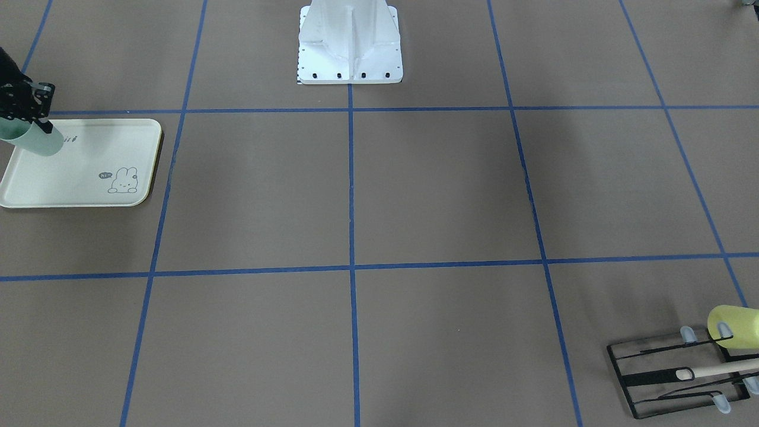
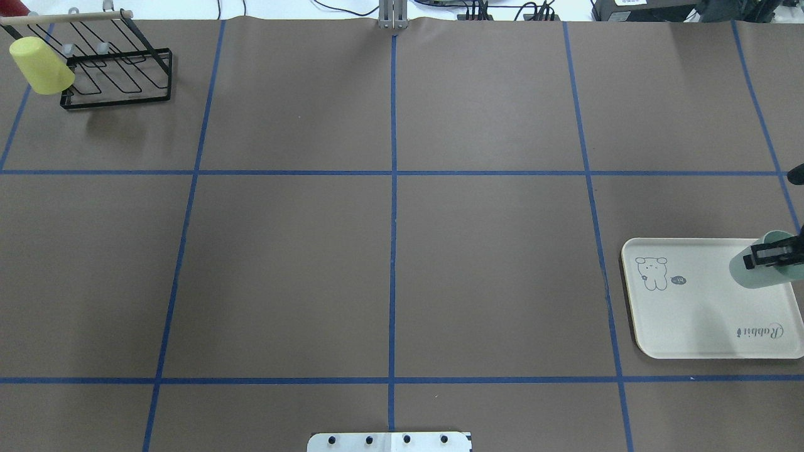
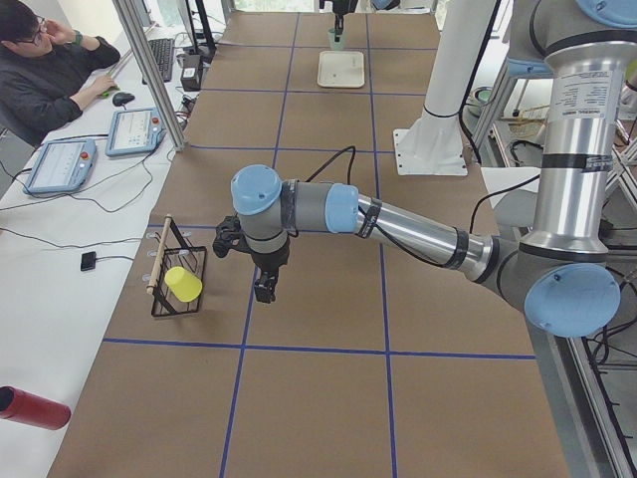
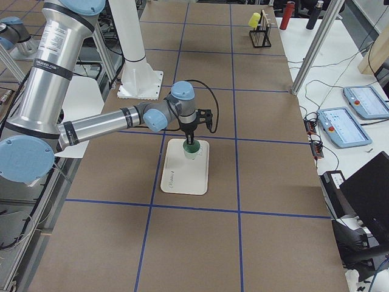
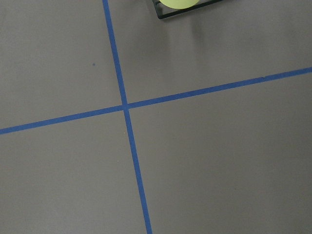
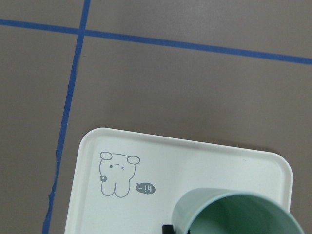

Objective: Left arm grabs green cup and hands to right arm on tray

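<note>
The green cup (image 2: pixel 754 273) is at the far right end of the tray (image 2: pixel 691 314), mouth up and slightly tilted. My right gripper (image 2: pixel 765 256) is shut on the cup's rim. In the front-facing view the gripper (image 1: pixel 42 124) holds the cup (image 1: pixel 38 141) over the tray (image 1: pixel 77 178). The right wrist view looks into the cup (image 6: pixel 234 214) to the right of the tray's (image 6: pixel 146 195) bunny drawing. The cup is clear of the tray. My left gripper (image 3: pixel 264 289) hangs above the table beside the rack; I cannot tell if it is open or shut.
A black wire rack (image 2: pixel 119 69) with a pale yellow cup (image 2: pixel 41 66) on it stands at the far left corner. The robot's white base (image 1: pixel 350 53) is at the near edge's middle. An operator (image 3: pixel 50 70) sits beside the table.
</note>
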Available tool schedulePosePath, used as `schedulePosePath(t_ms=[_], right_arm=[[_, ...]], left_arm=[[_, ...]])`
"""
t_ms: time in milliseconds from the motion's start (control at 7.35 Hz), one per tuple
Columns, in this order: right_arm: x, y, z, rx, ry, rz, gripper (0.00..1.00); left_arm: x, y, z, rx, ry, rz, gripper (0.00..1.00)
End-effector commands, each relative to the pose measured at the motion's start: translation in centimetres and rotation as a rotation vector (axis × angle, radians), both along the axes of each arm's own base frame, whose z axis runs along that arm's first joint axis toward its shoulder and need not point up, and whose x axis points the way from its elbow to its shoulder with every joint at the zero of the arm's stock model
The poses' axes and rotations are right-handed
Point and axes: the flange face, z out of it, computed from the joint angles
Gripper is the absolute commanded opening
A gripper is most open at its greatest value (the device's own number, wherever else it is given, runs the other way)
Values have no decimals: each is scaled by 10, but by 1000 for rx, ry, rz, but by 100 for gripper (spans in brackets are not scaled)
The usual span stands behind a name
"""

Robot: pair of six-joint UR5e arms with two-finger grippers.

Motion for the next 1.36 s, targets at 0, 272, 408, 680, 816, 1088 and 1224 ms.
schedulePosePath(t_ms=[0, 272, 408, 680, 816, 1088, 1224], right_arm=[[-37, 14, 22, -6, 13, 22, 0], [-49, 11, 52, 22, 34, 44, 0], [-52, 12, 56, 24, 44, 43, 0], [-60, 10, 59, 28, 50, 35, 28], [-64, 7, 54, 37, 41, 36, 98], [-65, 3, 44, 56, 24, 36, 100], [-48, -8, 34, 60, 3, 68, 100]], left_arm=[[0, 1, 0, -2, 10, -1, 100], [0, 1, 0, -2, 9, -2, 100], [0, 1, 0, -2, 10, -2, 100], [1, 1, 1, -3, 10, 0, 100], [1, 1, 1, -3, 9, 0, 100], [0, 2, 1, -5, 9, -2, 100], [1, 2, 3, -8, 10, 0, 100]])
